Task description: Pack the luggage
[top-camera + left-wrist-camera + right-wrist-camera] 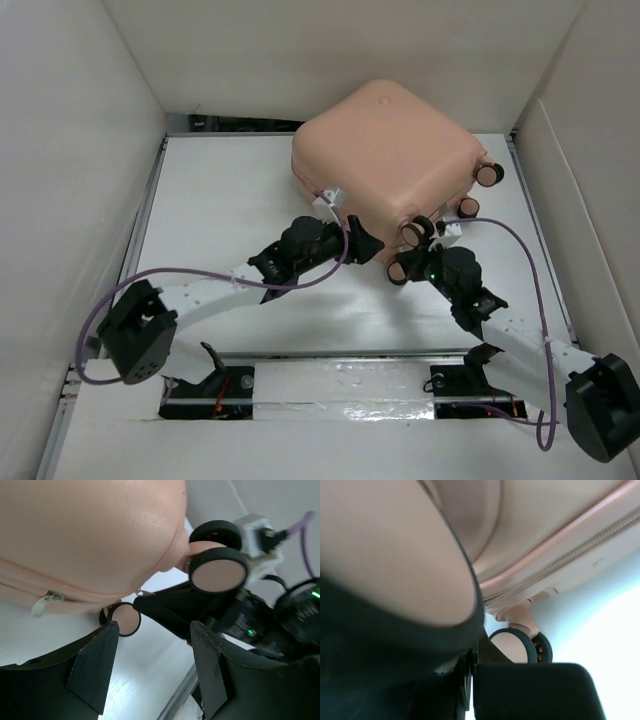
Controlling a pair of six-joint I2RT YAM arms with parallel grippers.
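**Closed case, smooth shell, few places to bite**

Well, the luggage (385, 150) lies flat on the table (220, 200), at the far side and a little right of centre, with its wheels (218, 572) turned toward my right arm. Its two halves look shut, and the zip (570, 560) runs closed along the stretch I can see.

My left claw (152, 640) hangs just off the near corner of the case. Its fingers (95, 670) stand apart with nothing between them. My right claw (408, 258) is closed to a narrow wedge and pushed in among the near wheels. From my right wrist the view is a blur of wheel and shell, so I cannot tell whether that wedge pinches anything or only leans there.

I judge the shell to be stiff and slick. Its faces are broad and rounded, and a two-finger claw will skate off them rather than hold. The case is large but probably light, so a push is likely to slide it across the table, or roll it if the wheels touch down.

The good holds are the small parts:
- The zip pull (45, 602) is stiff and thin and suits a pinch.
- A wheel stem is rigid and would serve for bracing.
- The seam ridge between the halves could take a fingertip for lifting.
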